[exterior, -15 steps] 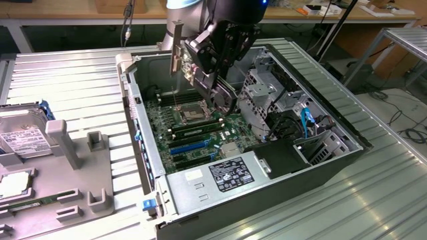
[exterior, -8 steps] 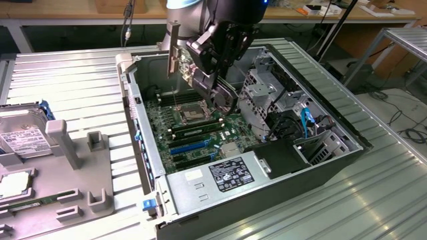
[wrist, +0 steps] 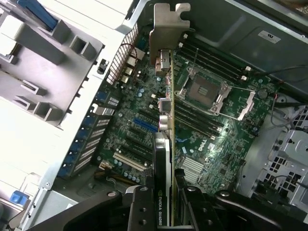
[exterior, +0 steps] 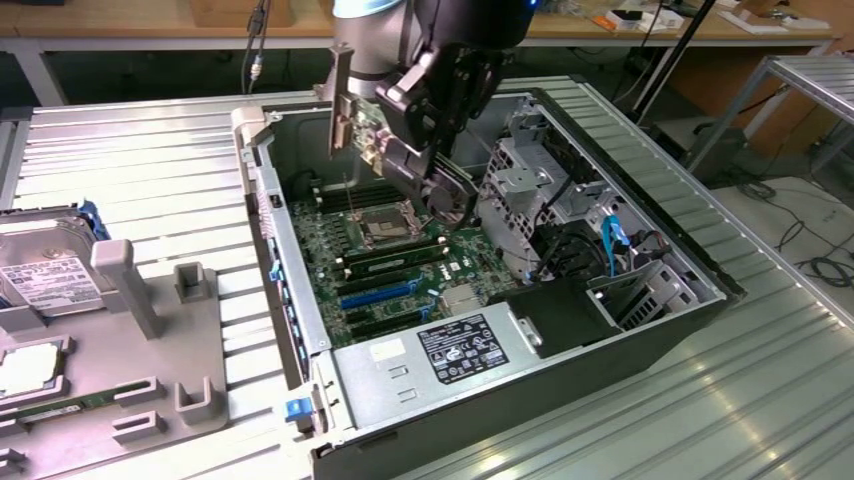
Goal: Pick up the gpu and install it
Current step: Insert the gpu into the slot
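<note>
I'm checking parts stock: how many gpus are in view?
1. The gpu is clamped edge-on in the gripper, above the motherboard. No other is in view.

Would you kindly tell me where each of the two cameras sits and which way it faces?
Exterior view: off the arm, raised, looking down obliquely into the open computer case; the arm shows above it.
Wrist view: on the wrist, looking along the gpu, gripped in the jaws, down onto the motherboard.
Shared: gpu, motherboard, CPU socket.
</note>
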You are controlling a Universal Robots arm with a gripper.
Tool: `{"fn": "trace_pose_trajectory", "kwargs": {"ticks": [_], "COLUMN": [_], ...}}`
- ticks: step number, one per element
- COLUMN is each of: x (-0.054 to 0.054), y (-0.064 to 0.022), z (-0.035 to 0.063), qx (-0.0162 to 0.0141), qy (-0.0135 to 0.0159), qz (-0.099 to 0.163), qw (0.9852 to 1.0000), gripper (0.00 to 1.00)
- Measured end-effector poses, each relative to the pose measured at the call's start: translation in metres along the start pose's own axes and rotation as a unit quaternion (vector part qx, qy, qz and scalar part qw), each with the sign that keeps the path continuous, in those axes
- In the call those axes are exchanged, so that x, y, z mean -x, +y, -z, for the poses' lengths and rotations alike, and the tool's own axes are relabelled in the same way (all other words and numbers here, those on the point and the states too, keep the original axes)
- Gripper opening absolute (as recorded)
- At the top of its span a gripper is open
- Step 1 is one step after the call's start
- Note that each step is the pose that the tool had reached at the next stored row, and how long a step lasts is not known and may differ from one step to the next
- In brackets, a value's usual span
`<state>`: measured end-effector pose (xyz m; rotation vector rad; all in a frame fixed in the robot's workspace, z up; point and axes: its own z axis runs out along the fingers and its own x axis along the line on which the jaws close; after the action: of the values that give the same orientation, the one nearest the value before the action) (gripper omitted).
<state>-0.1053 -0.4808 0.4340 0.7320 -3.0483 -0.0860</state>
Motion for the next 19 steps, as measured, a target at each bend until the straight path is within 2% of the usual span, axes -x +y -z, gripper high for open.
{"fn": "trace_pose_trajectory", "kwargs": {"ticks": [8, 10, 15, 19], "x": [0.0000, 0.0000, 0.0000, 0.0000], "y": [0.0000, 0.0000, 0.0000, 0.0000], "z": [0.0000, 0.0000, 0.0000, 0.0000], "qx": [0.0002, 0.0003, 0.0004, 0.0005], "qy": [0.0014, 0.0022, 0.0030, 0.0040], "qz": [0.026, 0.041, 0.056, 0.074], "qw": [0.9996, 0.9992, 0.9984, 0.9973], "gripper": [0.27, 0.27, 0.27, 0.27]}}
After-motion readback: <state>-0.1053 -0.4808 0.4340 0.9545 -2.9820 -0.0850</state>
